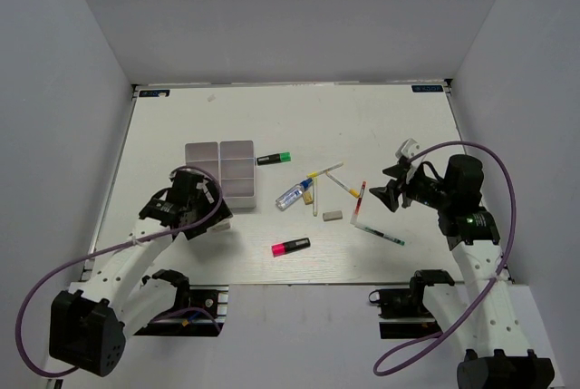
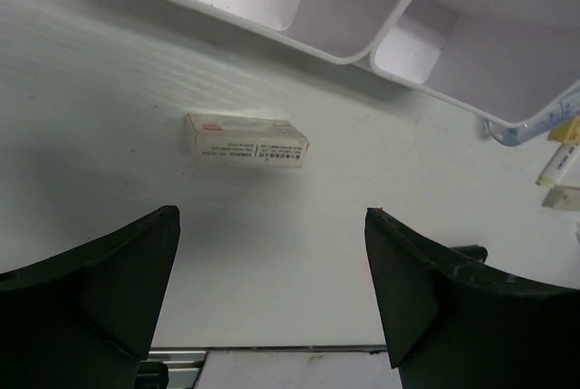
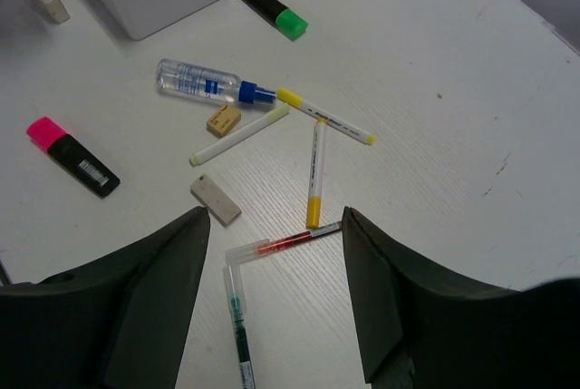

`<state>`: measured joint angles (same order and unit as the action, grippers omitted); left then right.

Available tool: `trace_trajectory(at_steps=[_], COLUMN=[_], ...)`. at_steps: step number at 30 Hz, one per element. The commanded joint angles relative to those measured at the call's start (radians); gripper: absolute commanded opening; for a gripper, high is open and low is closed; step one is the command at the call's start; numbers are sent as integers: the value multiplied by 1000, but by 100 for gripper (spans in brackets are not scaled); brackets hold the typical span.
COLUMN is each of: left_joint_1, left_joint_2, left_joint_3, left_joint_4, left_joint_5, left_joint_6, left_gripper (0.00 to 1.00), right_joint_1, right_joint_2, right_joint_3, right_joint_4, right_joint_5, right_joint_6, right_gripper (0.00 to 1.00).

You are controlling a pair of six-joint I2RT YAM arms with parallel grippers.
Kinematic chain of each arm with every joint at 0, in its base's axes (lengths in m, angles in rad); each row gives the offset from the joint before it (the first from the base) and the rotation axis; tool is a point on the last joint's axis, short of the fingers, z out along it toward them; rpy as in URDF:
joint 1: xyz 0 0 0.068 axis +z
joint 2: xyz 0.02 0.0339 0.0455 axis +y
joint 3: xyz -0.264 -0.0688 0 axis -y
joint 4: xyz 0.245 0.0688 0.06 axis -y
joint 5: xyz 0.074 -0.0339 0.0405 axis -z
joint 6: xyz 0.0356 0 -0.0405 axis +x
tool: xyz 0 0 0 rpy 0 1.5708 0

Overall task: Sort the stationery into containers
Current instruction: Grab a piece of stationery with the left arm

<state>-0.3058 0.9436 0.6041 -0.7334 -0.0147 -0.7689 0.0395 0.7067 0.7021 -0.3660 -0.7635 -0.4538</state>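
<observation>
Top external view is showing the left claw [image 1: 210,212] hanging just beside the near edge of the white tray [image 1: 237,146], while the right claw [image 1: 385,188] is hovering over the worktop [image 1: 399,126] with the tray lying well to its left. A green-capped highlighter [image 1: 273,159] is resting just beside the tray, and a pink-capped highlighter [image 1: 290,247] is lying between the two claws, nearer the arm bases. Left wrist view is showing the left claw's fingers [image 2: 109,298] standing wide apart and gripping nothing; a small boxed eraser [image 2: 246,141] is lying ahead of the gap between them, short of the tray's wall. Right wrist view is showing the right claw's jaws standing apart and holding nothing, with a red-inked pen [image 3: 285,244] lying just ahead of the gap, a green-inked pen [image 3: 237,316] lying within it, and a pale eraser [image 3: 216,199], yellow-tipped pens [image 3: 314,171] and a clear blue-capped tube [image 3: 195,79] lying farther ahead.
</observation>
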Motion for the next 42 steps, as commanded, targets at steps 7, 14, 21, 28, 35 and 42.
trace_trajectory(at_steps=[7,14,21,28,35,42], left_joint_1=[-114,-196,-249,-271,-289,-299], left_joint_2=[67,169,170,144,224,259], left_joint_3=[-35,-35,-24,-3,6,6], left_joint_4=[137,164,103,9,74,106], left_joint_5=[-191,-224,-349,-438,-438,-468], left_joint_6=[-44,-30,-50,-86,-76,-67], left_gripper=[92,85,83,88,88,88], right_joint_1=[-7,-12,-12,-13,-16,-18], right_joint_2=[-9,-24,-21,-21,-23,-30], right_joint_3=[-43,-41,-49,-50,-52,-56], right_joint_4=[45,35,33,33,27,25], right_joint_5=[-30,-26,-25,-37,-40,-43], right_joint_6=[-22,-23,-31,-28,-29,-39], right_gripper=[66,66,66,66,66,66])
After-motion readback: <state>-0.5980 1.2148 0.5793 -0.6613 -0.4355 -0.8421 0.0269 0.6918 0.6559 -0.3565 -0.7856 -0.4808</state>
